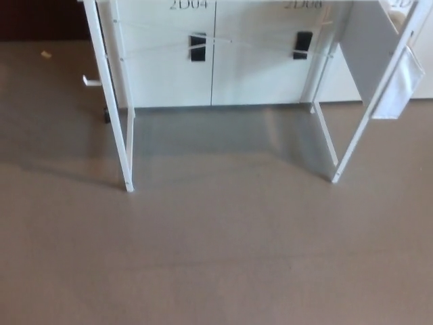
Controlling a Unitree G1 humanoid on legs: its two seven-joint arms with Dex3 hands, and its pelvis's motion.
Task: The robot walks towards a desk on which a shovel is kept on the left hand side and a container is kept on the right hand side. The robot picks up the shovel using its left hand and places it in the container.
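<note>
Shovel and container are both out of sight, neither hand showing, white desk legs (127, 145) on grey floor (216, 257): approach underway, keep walking closer.

No part of the robot's body shows in the head view. The left hand and the right hand are both out of the picture, and so are the forearms. Its colours, shapes, cables, screws and markings therefore cannot be told. At 9 o'clock and 3 o'clock there is only the grey-brown floor (216, 257), and toward 12 o'clock the white desk frame (128, 135) with white cabinet doors behind it.
</note>
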